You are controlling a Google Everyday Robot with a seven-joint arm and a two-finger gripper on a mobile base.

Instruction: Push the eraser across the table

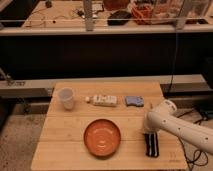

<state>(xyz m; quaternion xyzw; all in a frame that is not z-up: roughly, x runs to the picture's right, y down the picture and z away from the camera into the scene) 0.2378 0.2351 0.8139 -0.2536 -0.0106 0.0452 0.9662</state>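
The eraser [151, 145] lies near the front right corner of the counter [65, 145], just right of the plate [102, 137]. The claw [149, 133] is placed at the eraser's far end, under the white arm [175, 125]. Whether it is released or clenched cannot be told. The push is judged barely begun, with nearly the whole counter left to cross. The eraser appears as a small black oblong block with pale lengthwise stripes, lying flat.
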